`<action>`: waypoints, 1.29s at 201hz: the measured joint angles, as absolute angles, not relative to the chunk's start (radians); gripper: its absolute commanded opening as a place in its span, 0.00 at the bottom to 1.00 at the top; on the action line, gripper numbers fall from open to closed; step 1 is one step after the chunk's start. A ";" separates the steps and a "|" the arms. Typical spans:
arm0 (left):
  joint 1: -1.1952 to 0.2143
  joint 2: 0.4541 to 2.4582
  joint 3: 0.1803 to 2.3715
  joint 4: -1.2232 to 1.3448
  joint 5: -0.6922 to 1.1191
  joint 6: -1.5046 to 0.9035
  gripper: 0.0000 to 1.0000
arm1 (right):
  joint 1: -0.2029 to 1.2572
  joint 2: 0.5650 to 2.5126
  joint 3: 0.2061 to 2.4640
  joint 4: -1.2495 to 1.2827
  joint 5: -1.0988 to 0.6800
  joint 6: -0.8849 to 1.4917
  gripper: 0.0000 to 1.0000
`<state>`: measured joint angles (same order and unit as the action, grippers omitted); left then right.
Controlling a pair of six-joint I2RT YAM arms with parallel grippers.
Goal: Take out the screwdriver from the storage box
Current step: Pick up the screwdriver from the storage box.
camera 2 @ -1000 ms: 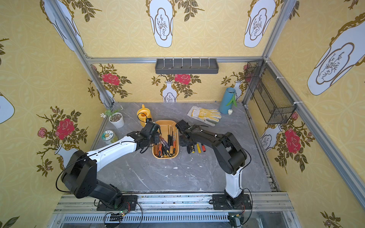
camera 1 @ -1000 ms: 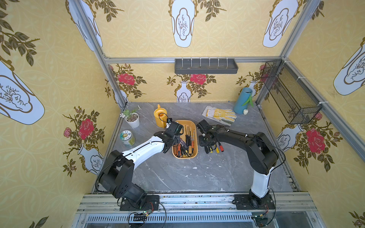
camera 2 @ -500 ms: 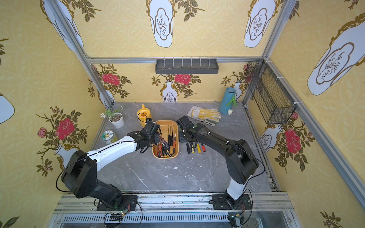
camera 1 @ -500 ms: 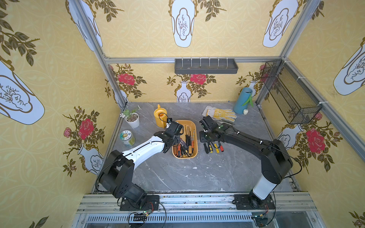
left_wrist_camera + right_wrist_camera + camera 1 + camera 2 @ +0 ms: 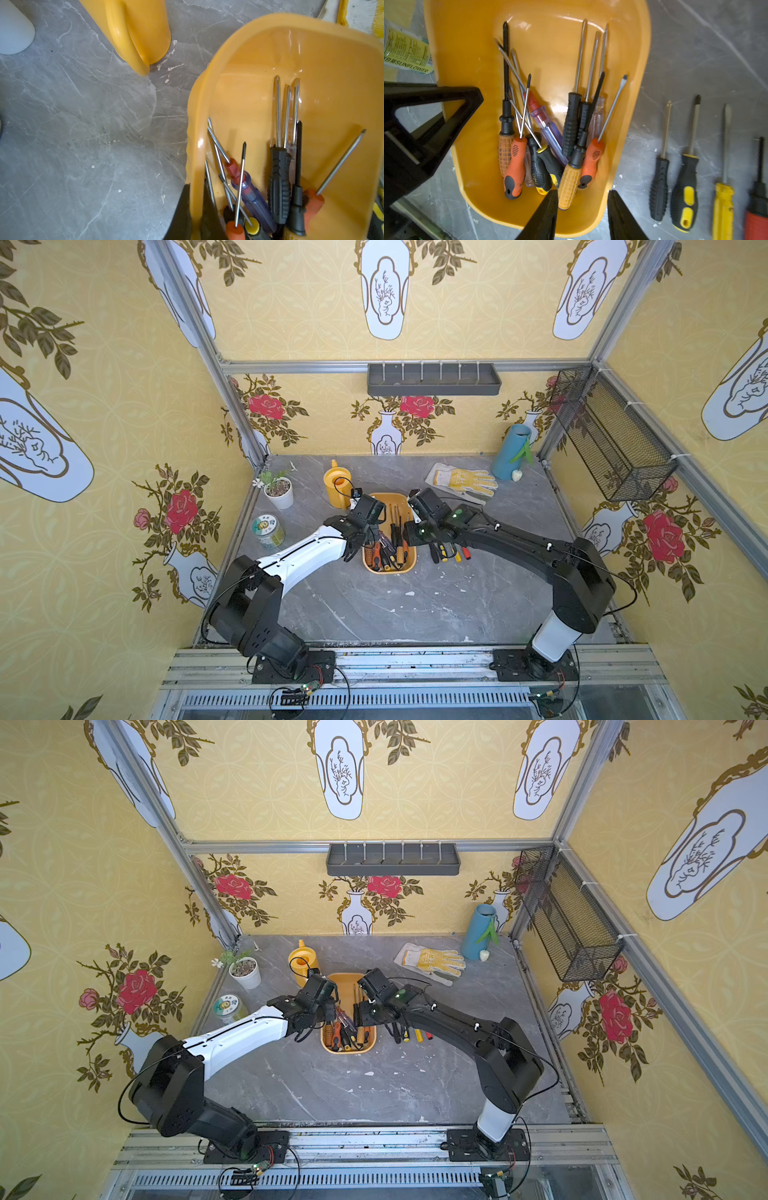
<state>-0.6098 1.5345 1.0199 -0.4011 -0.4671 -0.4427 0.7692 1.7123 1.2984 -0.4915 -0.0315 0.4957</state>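
I found the storage box (image 5: 388, 571) near the middle of the table (image 5: 374, 605), a little toward 12 o'clock, with its long sides running 12 to 6. A heap of screwdrivers (image 5: 515, 166) lay inside it. Their handles were bunched at the 6 o'clock end, the shafts pointed toward 12, and several crossed one another.

The left gripper (image 5: 195, 207) was at the box's 9 o'clock wall. In its wrist view the two black fingers (image 5: 180, 212) were pinched together on that wall, one outside the rim and one inside.

The right gripper (image 5: 582, 194) hung over the box's 3 o'clock side. Its fingers (image 5: 546, 214) stood apart and gripped nothing. The butt of a yellow-handled screwdriver (image 5: 568, 187) showed just beside one finger, and I could not tell whether the two touched.

Four loose screwdrivers (image 5: 444, 551) lay on the table at 3 o'clock of the box. They were side by side, roughly parallel and apart from each other, with their shafts toward 12.

Around the box, a yellow watering can (image 5: 336, 489) stood near it at 11 o'clock. A white potted plant (image 5: 278, 493) was farther out at 10 o'clock. A round tin (image 5: 268, 531) was at 9 o'clock, well apart from the box. A work glove (image 5: 461, 481) lay flat at 1 o'clock.
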 measured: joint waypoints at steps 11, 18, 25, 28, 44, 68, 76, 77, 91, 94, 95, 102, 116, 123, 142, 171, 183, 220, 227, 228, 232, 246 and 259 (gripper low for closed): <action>-0.610 1.534 1.019 -0.402 -0.467 -0.445 0.00 | 0.782 1.722 1.293 -0.487 -0.043 0.505 0.44; -0.610 1.534 1.019 -0.402 -0.466 -0.446 0.00 | 0.789 1.729 1.289 -0.477 -0.052 0.520 0.44; -0.610 1.534 1.019 -0.401 -0.466 -0.446 0.00 | 0.797 1.737 1.287 -0.466 -0.060 0.524 0.44; -0.610 1.534 1.019 -0.401 -0.466 -0.446 0.00 | 0.800 1.741 1.286 -0.463 -0.062 0.525 0.44; -0.610 1.534 1.019 -0.401 -0.466 -0.448 0.00 | 0.812 1.760 1.280 -0.448 -0.080 0.549 0.44; -0.610 1.534 1.019 -0.401 -0.466 -0.448 0.00 | 0.826 1.788 1.277 -0.440 -0.091 0.574 0.44; -0.610 1.534 1.019 -0.401 -0.466 -0.448 0.00 | 0.831 1.795 1.276 -0.440 -0.099 0.576 0.44; -0.610 1.534 1.019 -0.401 -0.466 -0.448 0.00 | 0.831 1.797 1.276 -0.440 -0.098 0.576 0.44; -0.610 1.534 1.019 -0.401 -0.466 -0.448 0.00 | 0.834 1.808 1.276 -0.439 -0.099 0.591 0.44; -0.610 1.534 1.019 -0.401 -0.466 -0.448 0.00 | 0.835 1.811 1.276 -0.439 -0.099 0.598 0.44; -0.610 1.534 1.019 -0.401 -0.466 -0.448 0.00 | 0.836 1.811 1.276 -0.439 -0.099 0.599 0.45; -0.610 1.534 1.019 -0.401 -0.466 -0.448 0.00 | 0.838 1.817 1.276 -0.440 -0.098 0.601 0.45; -0.610 1.534 1.018 -0.401 -0.466 -0.448 0.00 | 0.841 1.827 1.276 -0.441 -0.089 0.612 0.46; -0.610 1.534 1.017 -0.401 -0.467 -0.449 0.00 | 0.842 1.833 1.278 -0.443 -0.081 0.625 0.46; -0.609 1.534 1.015 -0.401 -0.467 -0.450 0.00 | 0.847 1.855 1.292 -0.453 -0.064 0.632 0.46; -0.610 1.534 1.013 -0.398 -0.467 -0.452 0.00 | 0.856 1.880 1.303 -0.473 -0.027 0.651 0.47; -0.610 1.534 1.013 -0.398 -0.467 -0.453 0.00 | 0.857 1.895 1.308 -0.476 -0.025 0.656 0.47; -0.609 1.534 1.013 -0.390 -0.474 -0.463 0.00 | 0.857 1.925 1.327 -0.478 -0.025 0.668 0.40; -0.609 1.534 1.013 -0.390 -0.475 -0.463 0.00 | 0.857 1.927 1.327 -0.479 -0.024 0.673 0.38; -0.609 1.534 1.013 -0.390 -0.475 -0.463 0.00 | 0.857 1.928 1.328 -0.479 -0.024 0.673 0.38; -0.609 1.534 1.013 -0.390 -0.475 -0.463 0.00 | 0.857 1.929 1.328 -0.478 -0.025 0.673 0.37; -0.609 1.534 1.011 -0.390 -0.477 -0.463 0.00 | 0.857 1.929 1.329 -0.477 -0.025 0.673 0.33; -0.609 1.534 1.009 -0.390 -0.478 -0.463 0.00 | 0.857 1.927 1.329 -0.475 -0.024 0.673 0.29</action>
<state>-0.6090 1.5345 1.0092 -0.3901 -0.4782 -0.4633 0.8570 1.9270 1.3289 -0.4747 -0.0238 0.6727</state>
